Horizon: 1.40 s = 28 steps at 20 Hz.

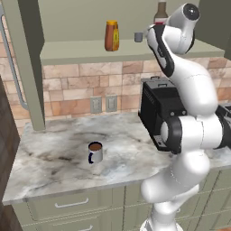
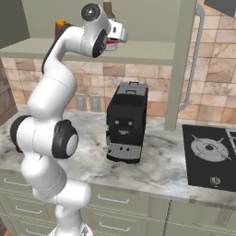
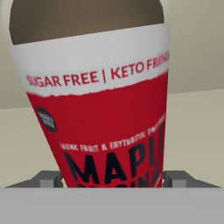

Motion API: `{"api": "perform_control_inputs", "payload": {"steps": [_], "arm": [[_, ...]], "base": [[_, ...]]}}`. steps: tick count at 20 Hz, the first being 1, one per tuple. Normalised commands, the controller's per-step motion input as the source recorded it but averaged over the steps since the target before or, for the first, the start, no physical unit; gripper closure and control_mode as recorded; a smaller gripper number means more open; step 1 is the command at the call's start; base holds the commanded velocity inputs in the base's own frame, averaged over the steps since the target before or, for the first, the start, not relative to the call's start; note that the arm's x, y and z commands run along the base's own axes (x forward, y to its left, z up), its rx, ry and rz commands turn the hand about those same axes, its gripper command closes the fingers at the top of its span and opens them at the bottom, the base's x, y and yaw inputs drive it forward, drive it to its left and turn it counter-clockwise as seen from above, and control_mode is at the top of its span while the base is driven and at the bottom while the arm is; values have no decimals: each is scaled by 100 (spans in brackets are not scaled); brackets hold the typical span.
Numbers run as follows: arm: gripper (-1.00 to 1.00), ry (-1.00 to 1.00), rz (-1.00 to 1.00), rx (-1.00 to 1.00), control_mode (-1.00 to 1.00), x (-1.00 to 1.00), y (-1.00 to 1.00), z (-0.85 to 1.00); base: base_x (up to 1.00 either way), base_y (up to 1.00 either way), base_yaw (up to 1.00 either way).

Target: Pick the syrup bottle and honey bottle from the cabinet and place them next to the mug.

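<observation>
Gripping is not something I can confirm: the end effector (image 3: 114, 178) is sitting at the bottom of the hand view with one grey finger (image 3: 48, 178) showing on each side of the syrup bottle (image 3: 98, 100), whose red-and-white label is filling the middle of that frame, but whether the fingers are pressing on it or standing just off it cannot be told.

Going left to right in the left base view, the pale olive-green cabinet (image 1: 90, 53) is occupying the upper part of the frame, with its shelf board running across. The honey bottle (image 1: 112, 35) is standing upright on that shelf at upper centre. Just right of it, a small grey measuring cup (image 1: 138, 37) is sitting on the same shelf. Further right, at the top edge, the syrup bottle's brown neck is showing above the arm's wrist. Below, at lower centre, the mug (image 1: 95, 152) is standing upright on the marble worktop (image 1: 54, 158), well apart from both bottles. A black coffee machine (image 1: 158, 108) is standing at centre right, partly hidden by the arm.

In the right base view, a stovetop (image 2: 209, 154) is lying at the right edge.
</observation>
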Motion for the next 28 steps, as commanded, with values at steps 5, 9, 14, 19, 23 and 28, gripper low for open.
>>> {"api": "perform_control_inputs", "payload": {"steps": [5,9,14,19,23,28], "arm": [[100,0,0,0,-100,-28,0,0],[100,0,0,0,-100,-34,0,0],[100,0,0,0,-100,-41,0,0],[100,0,0,1,-100,-41,0,0],[100,0,0,1,-100,-49,0,0],[100,0,0,1,-100,-64,0,0]], "base": [[0,0,0],[0,0,0],[0,0,0],[0,0,0],[0,0,0],[0,0,0]]}}
